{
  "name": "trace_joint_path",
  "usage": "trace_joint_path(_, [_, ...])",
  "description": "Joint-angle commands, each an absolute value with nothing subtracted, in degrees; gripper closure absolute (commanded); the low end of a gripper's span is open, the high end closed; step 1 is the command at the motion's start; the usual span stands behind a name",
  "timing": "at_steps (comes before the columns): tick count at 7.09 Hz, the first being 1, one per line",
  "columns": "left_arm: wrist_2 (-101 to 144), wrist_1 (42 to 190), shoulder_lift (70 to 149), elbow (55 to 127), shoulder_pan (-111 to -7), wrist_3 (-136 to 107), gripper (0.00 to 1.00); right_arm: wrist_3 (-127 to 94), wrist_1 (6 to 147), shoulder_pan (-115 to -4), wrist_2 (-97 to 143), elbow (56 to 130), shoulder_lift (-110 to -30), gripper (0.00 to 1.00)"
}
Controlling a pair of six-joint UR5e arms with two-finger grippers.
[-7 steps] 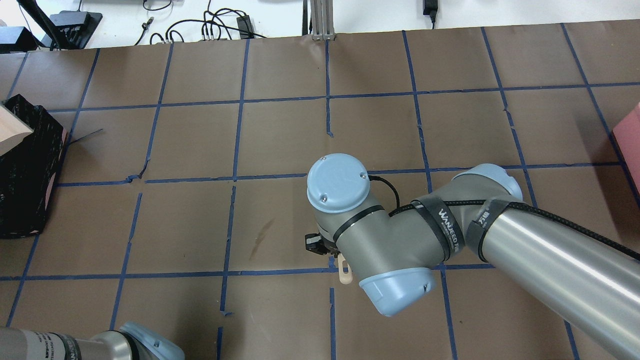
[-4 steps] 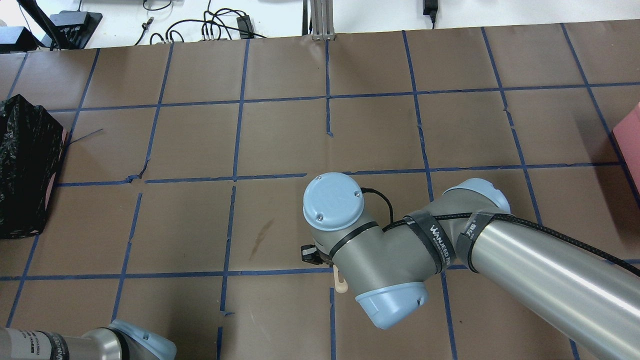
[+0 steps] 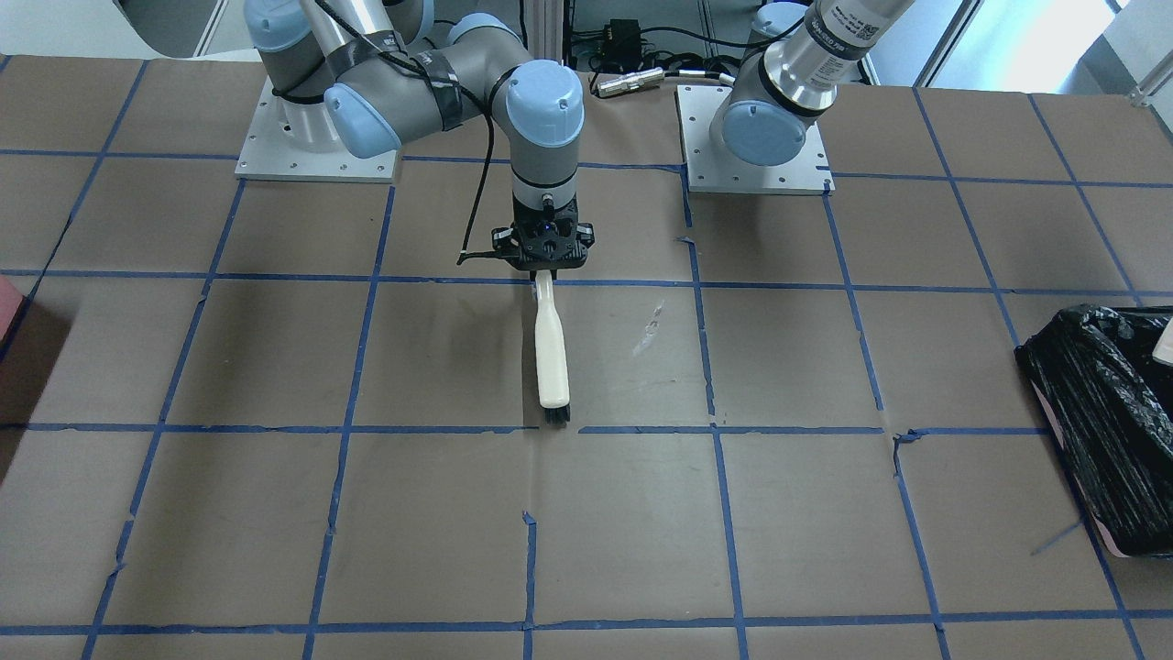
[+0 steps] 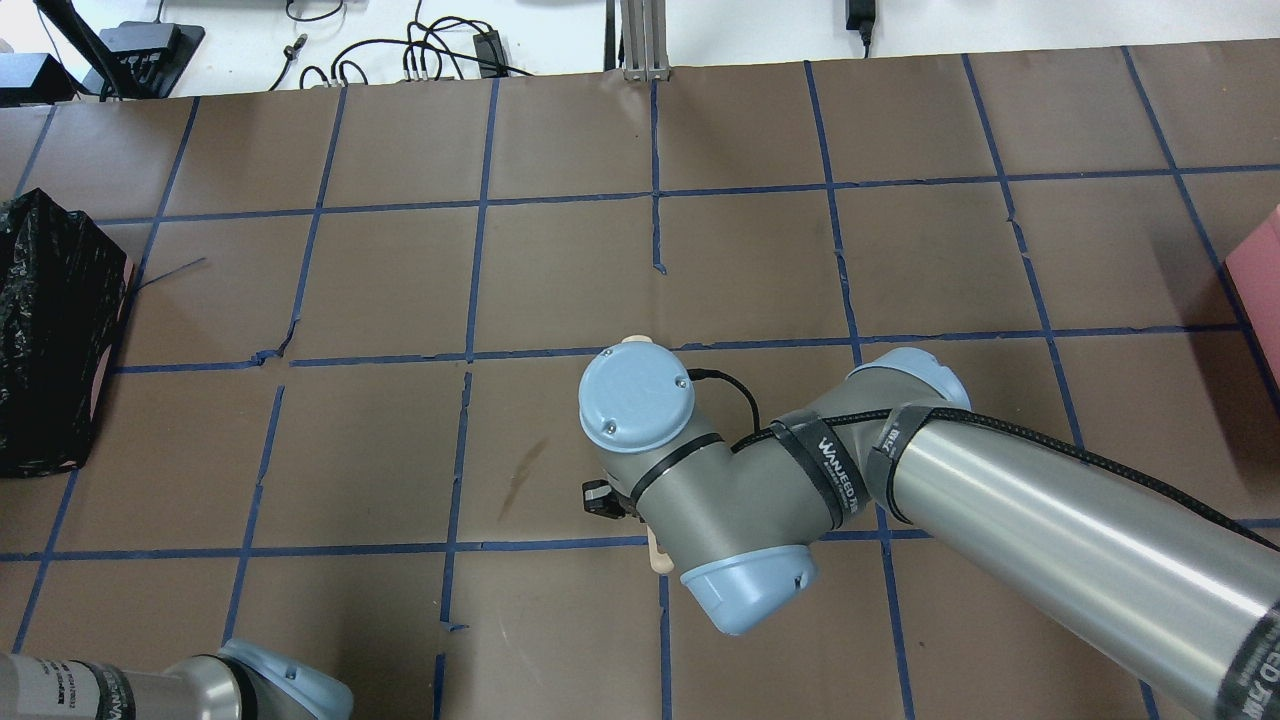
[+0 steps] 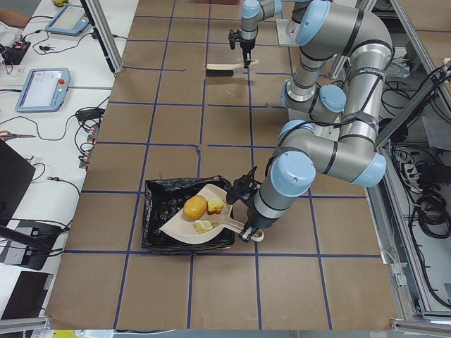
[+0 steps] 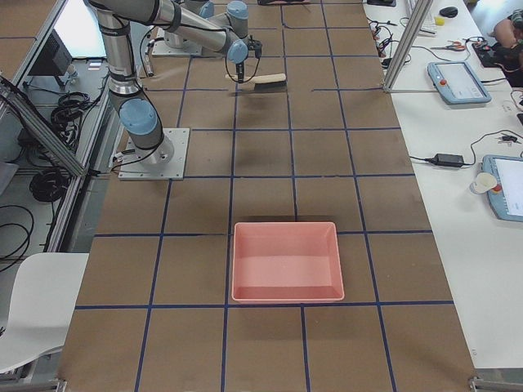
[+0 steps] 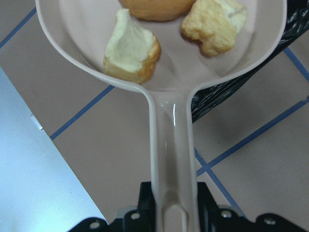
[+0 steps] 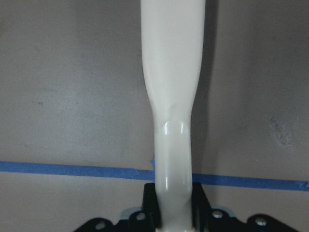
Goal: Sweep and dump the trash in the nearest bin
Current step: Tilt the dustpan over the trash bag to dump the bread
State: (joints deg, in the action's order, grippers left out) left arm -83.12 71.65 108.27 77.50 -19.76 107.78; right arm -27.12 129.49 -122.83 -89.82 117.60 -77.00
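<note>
Brown paper crossed by a grid of blue tape covers the counter (image 3: 275, 367). Near its middle, the right end effector (image 3: 543, 266) is clamped on the handle end of a cream plastic brush (image 3: 552, 353) with short black bristles. In the front-facing view the brush runs from the fingers toward 6 o'clock, its bristle tip at a tape line. Whether the bristles touch the paper I cannot tell.

At 3 o'clock in that view, at the frame's edge, stands the bin (image 3: 1100, 431), lined with a crinkled glossy black plastic bag, with a pinkish body showing low down. The left end effector (image 7: 175, 215) is closed tight on the handle of a pale cream plastic dustpan (image 7: 172, 140), holding the pan over the bin's mouth.

All the trash lies in the pan: a brownish-orange potato-shaped lump (image 5: 195, 207) and two pale yellow-green chunks with orange skin. In the left wrist view one chunk (image 7: 131, 48) sits at 11 o'clock from the handle's root and the other (image 7: 212, 24) at 1 o'clock. The lump is at 12 o'clock between them, cut off by the frame.

At 9 o'clock in the front-facing view, at the opposite edge of the frame, a shallow reddish-pink rectangular plastic tray (image 6: 286, 265) rests well apart from both arms.
</note>
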Motion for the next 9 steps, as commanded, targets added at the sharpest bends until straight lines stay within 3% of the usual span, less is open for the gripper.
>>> trace_joint_path(1, [-86.2,68.1,108.4,77.5,-22.5,109.6,0.99,-27.2,129.1,-122.8,-89.8,117.2,-76.7,0.64])
trace_joint_path(3, [-88.0,67.5,109.2,77.6,-22.9,110.0,0.99,-27.8,117.9,-122.4,-89.7,113.5,-78.4,0.77])
trace_joint_path(6, [-88.3,67.4,110.5,76.7,-22.9,110.1,0.99,-28.8,117.2,-122.7,-90.3,112.9,-78.2,0.79])
trace_joint_path(7, [-92.1,66.5,109.3,76.8,-24.1,110.2,0.99,-29.2,117.3,-122.8,-89.9,113.0,-77.7,0.75])
trace_joint_path(8, [-96.6,65.7,108.6,76.8,-26.9,110.3,0.99,-29.3,117.2,-122.8,-89.8,113.0,-77.4,0.62])
trace_joint_path(9, [-102.8,64.9,108.1,76.9,-29.6,110.2,0.99,-29.4,117.3,-122.9,-89.7,113.1,-77.1,0.15])
